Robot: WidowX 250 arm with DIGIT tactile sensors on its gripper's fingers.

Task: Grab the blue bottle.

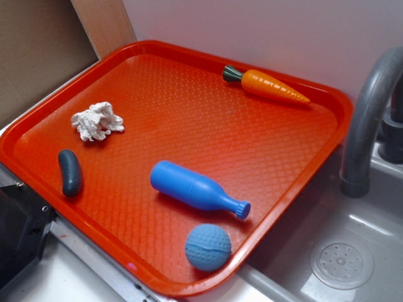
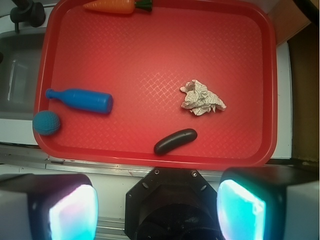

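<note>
Glowing fingertips (image 2: pixel 67 212) of the pincer (image 2: pixel 157 212) fill the bottom of the wrist view — spread wide apart, nothing between them. Ahead sits the red tray (image 2: pixel 150 155), and closest to the pincer on it lies a dark capsule-shaped piece (image 2: pixel 175 141). Just beyond that, a crumpled white wad (image 2: pixel 202 98). Off to the left lies the blue bottle (image 2: pixel 81 100) on its side, well clear of the pincer, with the blue ball (image 2: pixel 46 122) near its cap. At the far rim — a toy carrot (image 2: pixel 118 5).

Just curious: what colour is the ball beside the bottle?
Pale blue ball, dimpled; clearest in the exterior view.
</note>
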